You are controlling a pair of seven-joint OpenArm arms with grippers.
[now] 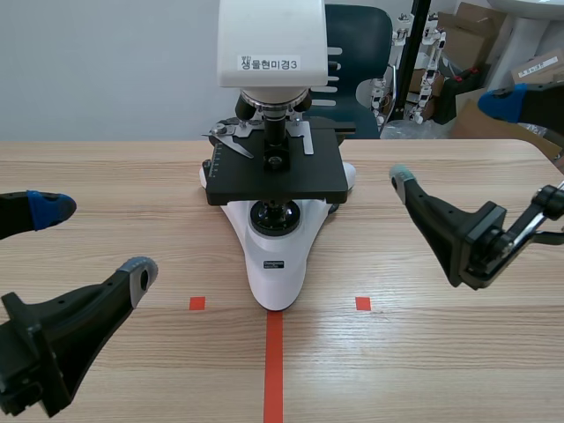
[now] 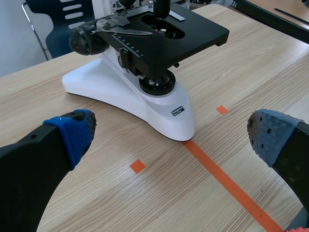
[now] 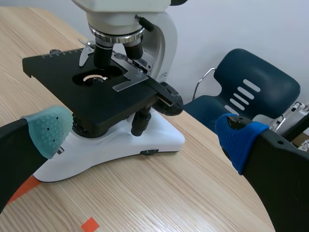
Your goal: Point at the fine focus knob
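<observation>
Black on black, the fine focus knob (image 3: 170, 100) seems stacked on the coarse knob, low on the flank of the microscope (image 1: 275, 220) around its 3 o'clock beneath the stage (image 1: 273, 172), so a pointing finger could easily settle on the wrong ring or bump the stage. The left gripper (image 1: 95, 239), at 8 o'clock on the table (image 1: 441, 352), and the right gripper (image 1: 453, 139), at 3 o'clock, both hang with fingers wide apart, touching nothing. From the central camera the stage hides the knob, and where fine ends and coarse begins is hard to tell
</observation>
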